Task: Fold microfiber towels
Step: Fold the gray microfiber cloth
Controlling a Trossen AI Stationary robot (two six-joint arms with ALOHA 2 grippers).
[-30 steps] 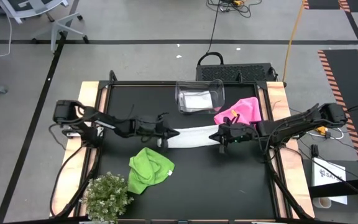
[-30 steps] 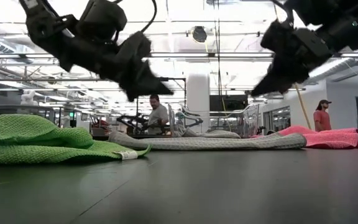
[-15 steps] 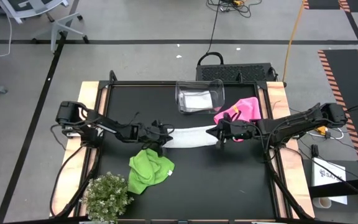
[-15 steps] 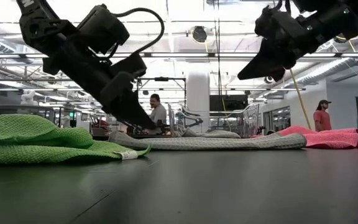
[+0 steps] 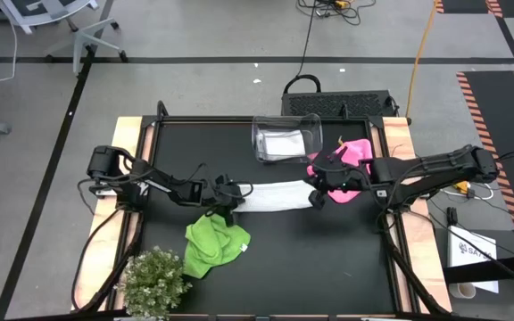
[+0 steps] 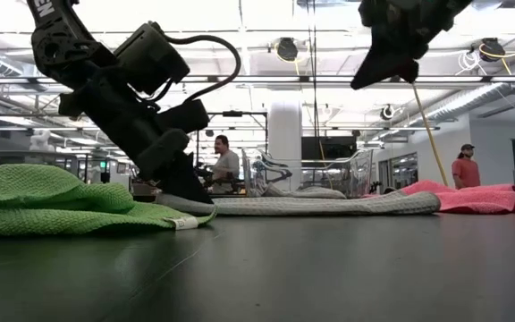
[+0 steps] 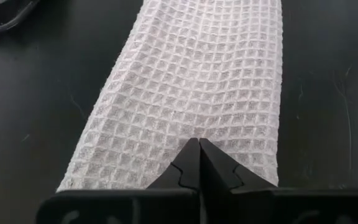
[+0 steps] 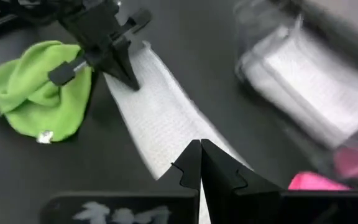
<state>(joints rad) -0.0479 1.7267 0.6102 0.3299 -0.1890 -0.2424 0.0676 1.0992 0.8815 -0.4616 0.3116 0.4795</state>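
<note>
A white waffle-weave towel (image 5: 275, 196) lies folded into a long strip across the middle of the black table. My left gripper (image 5: 231, 208) is shut, with its tips down on the strip's left end. My right gripper (image 5: 318, 198) is shut and hangs high above the strip's right end (image 6: 362, 83), holding nothing. A lime green towel (image 5: 214, 245) lies crumpled nearer the front, just left of the strip. A bright pink towel (image 5: 351, 156) lies bunched at the far right. Another white towel (image 5: 284, 143) lies inside the clear bin (image 5: 259, 143). My left gripper has its shut fingertips (image 7: 199, 149) down on the top of the white towel's left end (image 7: 197, 127). The fingers slant down from the table's left side and lie along the strip. The towel lies flat on the table under them (image 6: 193, 200).
A small bushy plant (image 5: 154, 281) stands at the front left corner. The clear bin sits at the far middle of the table. Bare black table lies in front of the strip toward the right. People stand in the room far behind the table.
My left gripper has sunk and tipped steeply down, its shut tips coming onto the white towel's left end. My right gripper has risen, shut, well clear above the towel's right end. The towel has stayed where it was.
</note>
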